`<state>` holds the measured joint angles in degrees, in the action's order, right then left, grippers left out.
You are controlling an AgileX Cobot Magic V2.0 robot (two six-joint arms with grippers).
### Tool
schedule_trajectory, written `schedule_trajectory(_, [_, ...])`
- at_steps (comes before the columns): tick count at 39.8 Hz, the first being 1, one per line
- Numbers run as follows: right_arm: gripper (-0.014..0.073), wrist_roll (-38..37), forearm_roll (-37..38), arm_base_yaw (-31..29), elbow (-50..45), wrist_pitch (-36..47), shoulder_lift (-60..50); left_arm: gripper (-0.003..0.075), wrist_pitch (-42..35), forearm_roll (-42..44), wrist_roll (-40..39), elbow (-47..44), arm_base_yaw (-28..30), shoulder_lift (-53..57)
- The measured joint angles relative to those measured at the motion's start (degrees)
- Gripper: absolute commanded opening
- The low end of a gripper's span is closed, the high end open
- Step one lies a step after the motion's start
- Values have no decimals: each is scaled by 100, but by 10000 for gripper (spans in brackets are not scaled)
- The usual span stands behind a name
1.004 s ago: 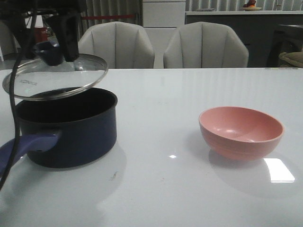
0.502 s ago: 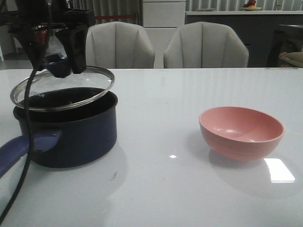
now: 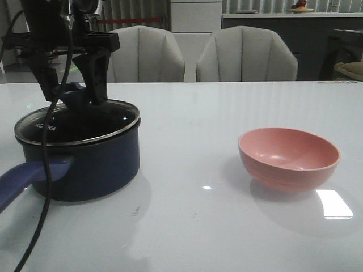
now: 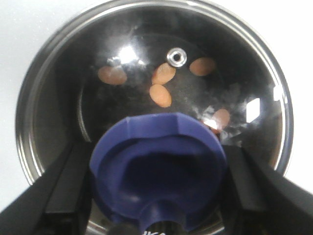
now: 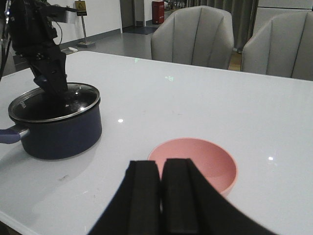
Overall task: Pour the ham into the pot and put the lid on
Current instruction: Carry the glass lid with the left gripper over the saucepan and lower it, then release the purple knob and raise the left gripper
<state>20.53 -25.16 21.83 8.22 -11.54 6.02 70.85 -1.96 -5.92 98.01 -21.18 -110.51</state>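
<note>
- Front view: a glossy white surface (image 3: 227, 226) runs back to two pale grey chairs (image 3: 247, 54), with a dim room behind them. At the left, the left hand (image 3: 74, 93) hangs straight down from its dark arm, its two black fingers (image 3: 97, 71) closed on either side of the blue knob (image 3: 72, 93) of the lid (image 3: 74, 122). The lid lies on the rim of the pot (image 3: 85, 164), which is dark navy with a purple-blue handle (image 3: 22, 178) pointing near-left. A loose black cable (image 3: 48, 187) droops in front of the pot. A pink bowl (image 3: 289, 158) stands well apart at the right.
- Left wrist view: the knob (image 4: 159, 171) sits between the black fingers (image 4: 63, 191), which press its sides. Through the dark glass of the lid (image 4: 244, 63), inside its steel rim, the ham (image 4: 161, 85) shows as a few orange-pink pieces on the black bottom of the pot.
- Right wrist view: the right hand (image 5: 161, 196) hovers high over the near edge of the surface (image 5: 195, 98), its fingers (image 5: 144, 196) pressed together on nothing. The bowl (image 5: 193, 164) is just beyond it; the covered pot (image 5: 58, 129) stands farther left, with the left hand (image 5: 51, 78) on its lid (image 5: 54, 100).
</note>
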Motion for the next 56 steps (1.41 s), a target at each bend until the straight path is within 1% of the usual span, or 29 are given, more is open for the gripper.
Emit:
schedule_trajectory(7, [161, 0, 0, 0, 0, 0, 0, 524, 0, 0, 0, 0, 0, 0])
schedule_trajectory(9, [161, 0, 0, 0, 0, 0, 0, 545, 0, 0, 0, 0, 0, 0])
schedule_trajectory(15, [161, 0, 0, 0, 0, 0, 0, 544, 12, 0, 0, 25, -5, 0])
schedule_trajectory(23, [161, 0, 0, 0, 0, 0, 0, 544, 11, 0, 0, 373, -14, 73])
schedule_trajectory(29, [161, 0, 0, 0, 0, 0, 0, 544, 11, 105, 0, 396, -14, 532])
schedule_trajectory(33, [161, 0, 0, 0, 0, 0, 0, 544, 11, 276, 0, 173, -14, 1029])
schedule_trajectory(40, [161, 0, 0, 0, 0, 0, 0, 544, -494, 330, 0, -811, -14, 2194])
schedule_trajectory(48, [161, 0, 0, 0, 0, 0, 0, 544, -1412, 21, 0, -2551, -14, 3695])
schedule_trajectory(56, [161, 0, 0, 0, 0, 0, 0, 544, -2290, -72, -11, -4315, -14, 5214])
